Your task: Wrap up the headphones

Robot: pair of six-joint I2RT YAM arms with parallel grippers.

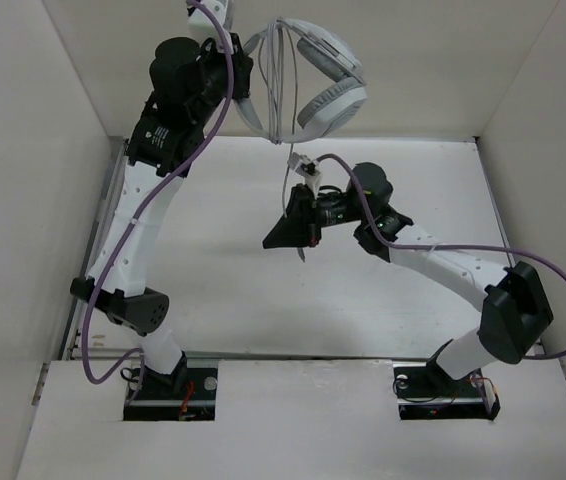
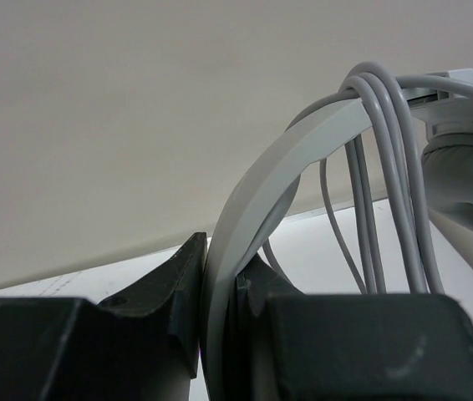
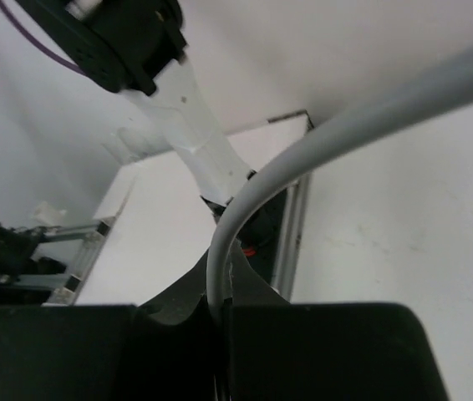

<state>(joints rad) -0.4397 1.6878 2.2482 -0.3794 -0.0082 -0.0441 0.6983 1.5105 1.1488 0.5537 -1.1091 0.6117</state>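
The light grey headphones (image 1: 328, 95) hang in the air at the back of the top view. My left gripper (image 1: 247, 92) is shut on their headband (image 2: 257, 188), which runs up between the two black fingers (image 2: 220, 271). Several loops of the thin grey cord (image 2: 383, 159) drape over the headband beside an earcup (image 2: 462, 180). A free stretch of cord (image 1: 286, 165) drops from the loops to my right gripper (image 1: 301, 228), which sits lower and nearer. That gripper (image 3: 222, 288) is shut on the cord (image 3: 303, 154), which arches up and to the right. The plug end pokes out just below its fingers in the top view.
White walls (image 1: 23, 150) enclose the white table (image 1: 223, 290) on three sides. A metal rail (image 1: 103, 215) runs along its left edge. My left arm's white link (image 3: 199, 146) crosses the right wrist view. Purple cables (image 1: 198, 150) trail along both arms.
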